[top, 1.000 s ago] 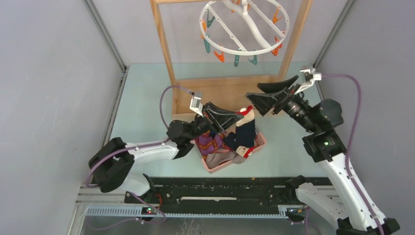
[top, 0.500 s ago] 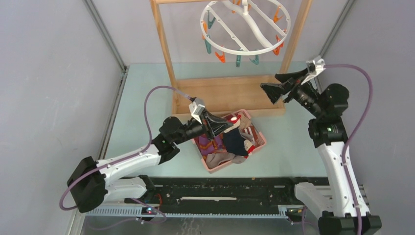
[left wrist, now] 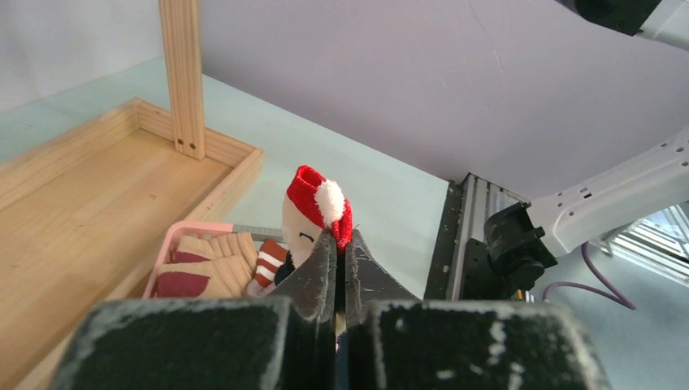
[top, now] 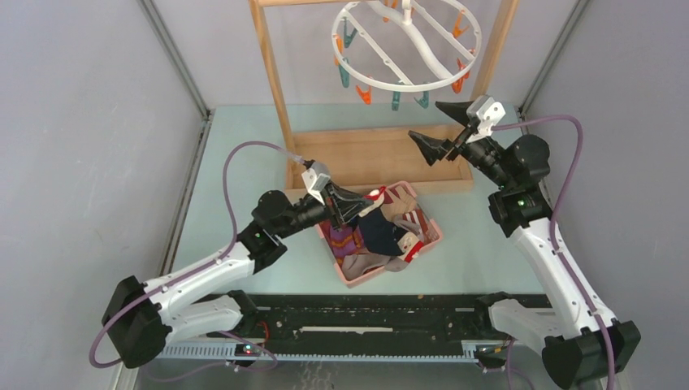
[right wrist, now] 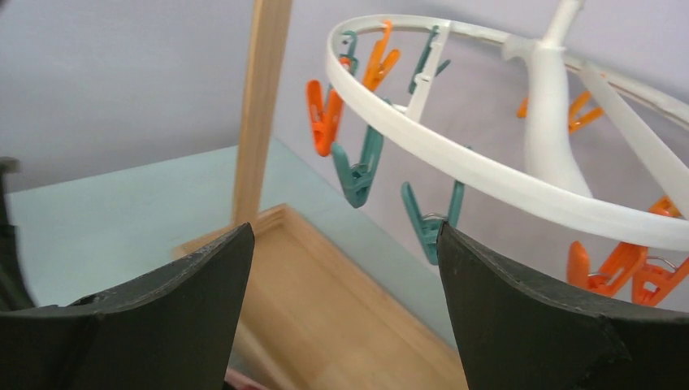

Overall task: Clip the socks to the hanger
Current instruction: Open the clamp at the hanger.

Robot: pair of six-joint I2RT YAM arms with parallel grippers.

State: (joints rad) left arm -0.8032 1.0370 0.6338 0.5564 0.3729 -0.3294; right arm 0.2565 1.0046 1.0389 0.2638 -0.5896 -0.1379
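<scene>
Grey walls (top: 97, 122) close in a pale green table (top: 244, 146). At the left, the left gripper (left wrist: 341, 237) reaches over a pink basket (top: 432, 240). Its fingers are pressed together and pinch a sock (left wrist: 315, 199) by its red cuff. That sock stands up from the basket, its navy foot trailing down onto the heap. The other socks (top: 370, 262) lie piled in the basket: purple-orange stripes, maroon-white stripes and tan-grey ones.

Behind the basket stands a wooden rack (top: 366, 158), with a flat tray base and two uprights. The white hanger (right wrist: 455, 166) hangs between the uprights, above the tray, with orange and teal clips (right wrist: 357, 166) dangling from its rim. None of the clips in view holds a sock.

At the right, the right gripper (top: 425, 119) hovers over the tray's right end, just below the hanger's near rim. Its fingers are spread wide and hold nothing.
</scene>
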